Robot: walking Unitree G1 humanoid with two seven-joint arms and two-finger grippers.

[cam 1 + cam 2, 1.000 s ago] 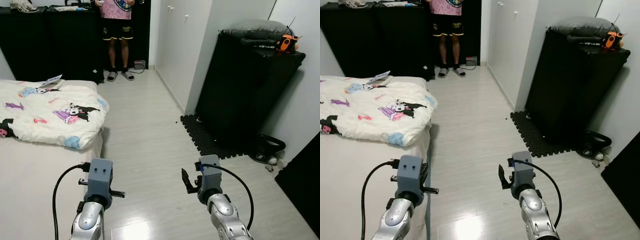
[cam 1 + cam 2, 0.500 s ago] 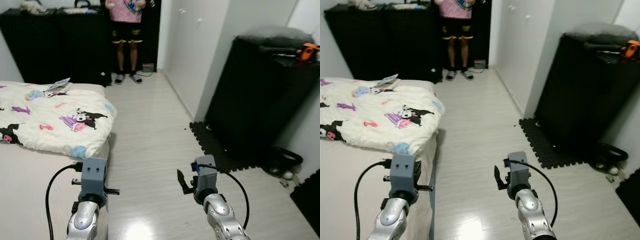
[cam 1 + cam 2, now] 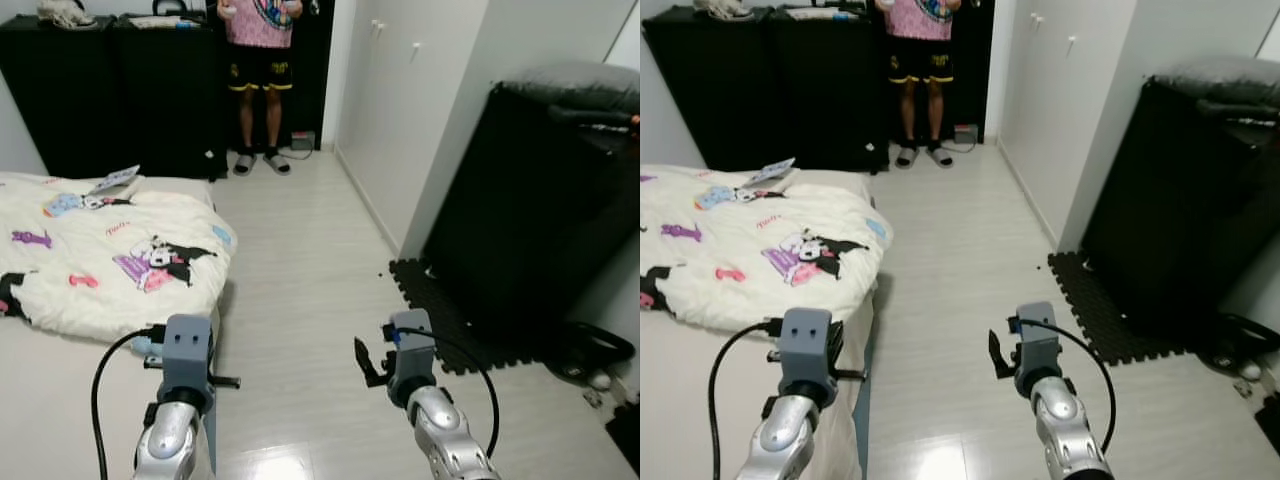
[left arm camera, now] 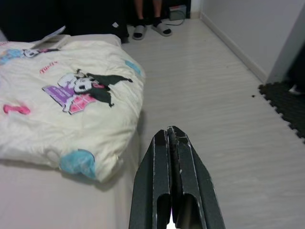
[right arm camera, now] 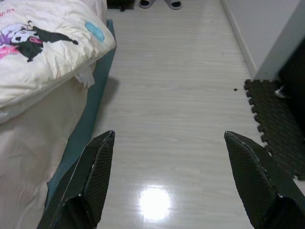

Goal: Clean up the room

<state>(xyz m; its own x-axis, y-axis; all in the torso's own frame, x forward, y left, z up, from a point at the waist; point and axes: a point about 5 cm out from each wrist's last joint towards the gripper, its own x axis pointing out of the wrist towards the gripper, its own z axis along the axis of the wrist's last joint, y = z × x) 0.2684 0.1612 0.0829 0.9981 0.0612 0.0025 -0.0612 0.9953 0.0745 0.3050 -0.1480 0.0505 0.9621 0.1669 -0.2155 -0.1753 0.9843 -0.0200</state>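
Note:
A cream quilt (image 3: 100,250) with cartoon prints lies rumpled on the bed (image 3: 60,400) at my left, its corner hanging over the edge. A paper booklet (image 3: 115,179) rests on the quilt's far side. My left gripper (image 4: 171,130) hovers over the bed's edge, shut with nothing in it. My right gripper (image 5: 169,134) hangs over the pale wood floor (image 5: 171,95) beside the bed, open and empty.
A person (image 3: 260,60) in sandals stands at the far end by a black dresser (image 3: 110,90). A tall black cabinet (image 3: 530,200) with a grey pillow (image 3: 580,80) on top stands at right on a black foam mat (image 3: 450,310). White wardrobe doors (image 3: 400,90) line the right wall.
The whole picture has slid to the right as the camera turned left. Both arms hold the same pose in front of me.

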